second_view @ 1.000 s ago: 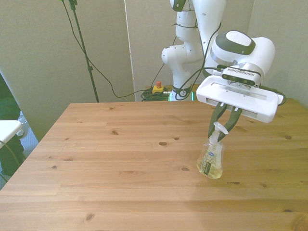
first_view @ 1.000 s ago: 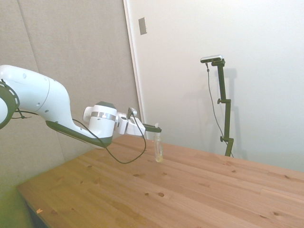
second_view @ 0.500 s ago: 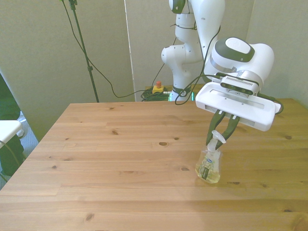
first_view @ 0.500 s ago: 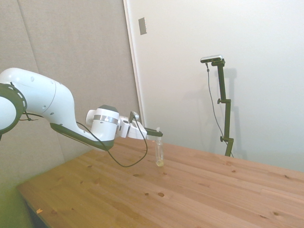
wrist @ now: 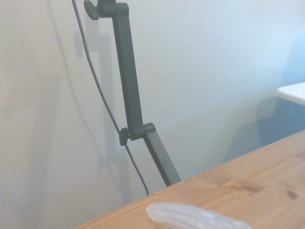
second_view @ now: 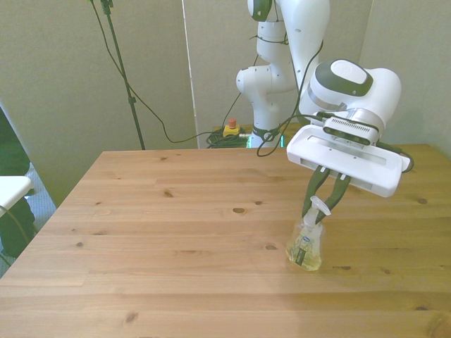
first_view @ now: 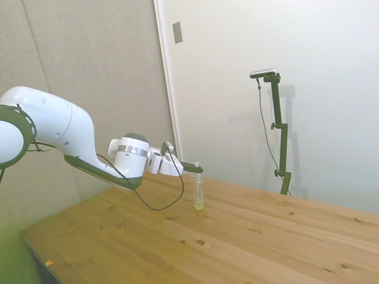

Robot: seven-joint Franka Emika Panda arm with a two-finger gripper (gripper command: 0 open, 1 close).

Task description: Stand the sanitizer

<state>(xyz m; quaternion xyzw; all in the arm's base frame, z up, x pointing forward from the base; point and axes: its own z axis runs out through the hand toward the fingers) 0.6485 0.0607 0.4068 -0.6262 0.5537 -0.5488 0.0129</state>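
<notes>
The sanitizer (second_view: 306, 246) is held upright on the table (second_view: 176, 232) by the closed gripper (second_view: 323, 205); next, release is needed.

Sanitizer (second_view: 305, 244) upright on table (second_view: 176, 232), clear, yellowish liquid.

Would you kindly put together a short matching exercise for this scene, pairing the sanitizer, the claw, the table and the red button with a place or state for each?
Things:
1. sanitizer
2. claw
3. table
4. red button

Places or states:
A. wooden, carrying the bottle's base
B. on a raised surface behind the table's far edge, on a yellow box
C. upright, pale yellowish liquid, white pump on top
D. closed around the pump top, reaching in from the side

Pairs: 1-C, 2-D, 3-A, 4-B
</notes>
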